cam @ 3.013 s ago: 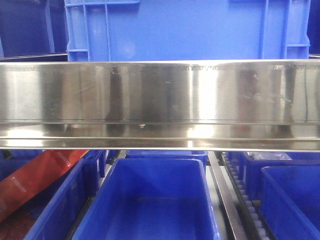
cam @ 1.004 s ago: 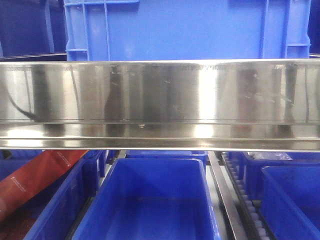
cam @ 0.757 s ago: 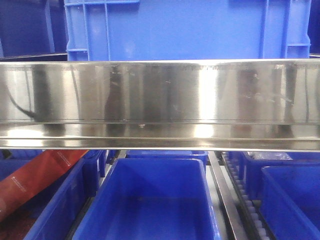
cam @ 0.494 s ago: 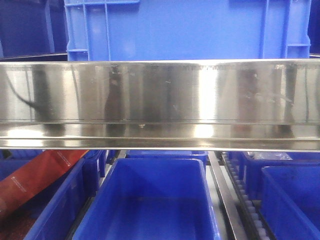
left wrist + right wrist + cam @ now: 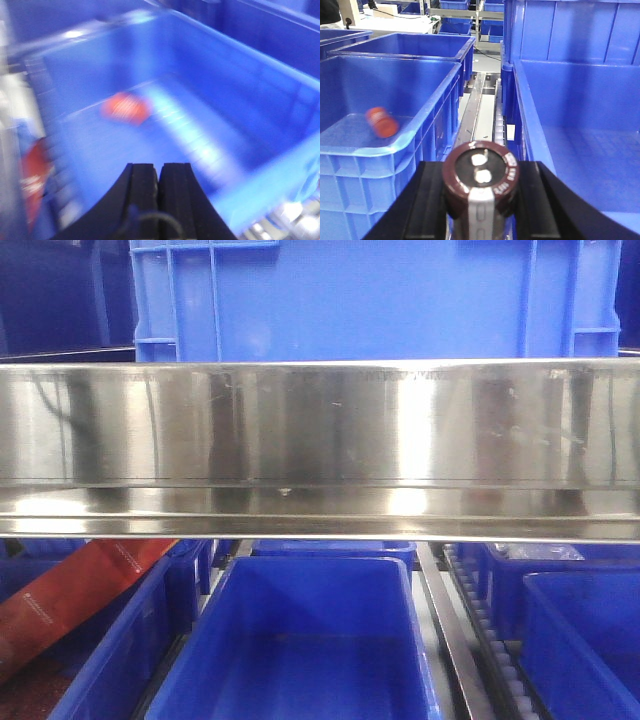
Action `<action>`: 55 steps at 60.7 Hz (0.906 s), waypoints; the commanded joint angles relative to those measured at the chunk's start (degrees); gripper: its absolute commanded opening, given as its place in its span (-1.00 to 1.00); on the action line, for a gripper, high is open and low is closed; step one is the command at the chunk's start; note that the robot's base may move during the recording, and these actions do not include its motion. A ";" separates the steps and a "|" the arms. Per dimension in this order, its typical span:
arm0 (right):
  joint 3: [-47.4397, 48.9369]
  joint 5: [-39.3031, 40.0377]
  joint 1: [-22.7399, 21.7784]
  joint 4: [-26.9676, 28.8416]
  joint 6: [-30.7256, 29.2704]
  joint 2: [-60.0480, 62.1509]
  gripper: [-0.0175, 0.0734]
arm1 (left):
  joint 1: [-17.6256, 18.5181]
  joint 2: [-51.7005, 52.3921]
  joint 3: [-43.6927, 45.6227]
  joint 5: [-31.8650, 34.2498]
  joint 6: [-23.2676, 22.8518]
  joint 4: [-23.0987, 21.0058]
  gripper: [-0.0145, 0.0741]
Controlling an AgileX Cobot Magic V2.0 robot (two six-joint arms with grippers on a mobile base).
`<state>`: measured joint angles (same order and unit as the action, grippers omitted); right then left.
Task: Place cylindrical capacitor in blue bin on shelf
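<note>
Cylindrical brown-black capacitor (image 5: 481, 172), grey-striped, sits gripped in our black right end effector (image 5: 481, 197). Ahead we log a grey roller track (image 5: 482, 110) between blue plastic bins (image 5: 580, 130). Our black left end effector (image 5: 158, 182) is clenched tight over a blurred blue bin (image 5: 250, 100). Beyond: shiny steel shelf rail (image 5: 320, 425).

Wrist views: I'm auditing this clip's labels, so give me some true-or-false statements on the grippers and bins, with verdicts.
1. The right gripper grips the cylindrical capacitor. True.
2. The left gripper is wide open. False: its jaws are pressed together, with nothing seen between them.
3. In the right wrist view, the blue bin left of the capacitor holds nothing. False: an orange-red cylinder lies in it.
4. The shelf's steel rail spans the front view. True.
</note>
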<state>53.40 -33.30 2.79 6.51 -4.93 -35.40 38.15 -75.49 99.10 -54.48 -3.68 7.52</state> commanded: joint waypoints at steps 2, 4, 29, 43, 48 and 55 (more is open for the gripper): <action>0.31 1.14 -0.25 -0.03 -0.52 0.01 -0.97 | 0.18 8.59 -9.46 2.81 -4.40 3.25 -0.84; 0.31 1.14 -0.25 -0.03 -0.52 0.01 -0.97 | 0.18 11.00 -12.17 3.48 -5.22 3.78 -0.84; 3.74 0.75 1.07 -0.03 -0.64 -2.85 -0.97 | 0.18 46.40 -42.52 4.32 -16.97 12.61 -0.84; 16.47 0.38 8.17 -0.03 -3.03 -14.11 -0.97 | 0.18 56.56 -48.44 4.08 -17.89 12.50 -0.84; 22.81 -0.60 11.16 -0.03 -3.95 -20.11 -0.97 | 0.18 58.08 -48.72 3.73 -17.89 12.50 -0.84; 32.47 -3.69 16.26 -0.03 -4.61 -29.67 -0.97 | 0.18 58.49 -48.72 3.26 -17.89 12.50 -0.84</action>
<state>80.65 -35.64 16.62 6.63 -8.59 -59.65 38.15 -17.48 50.59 -51.23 -21.00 19.93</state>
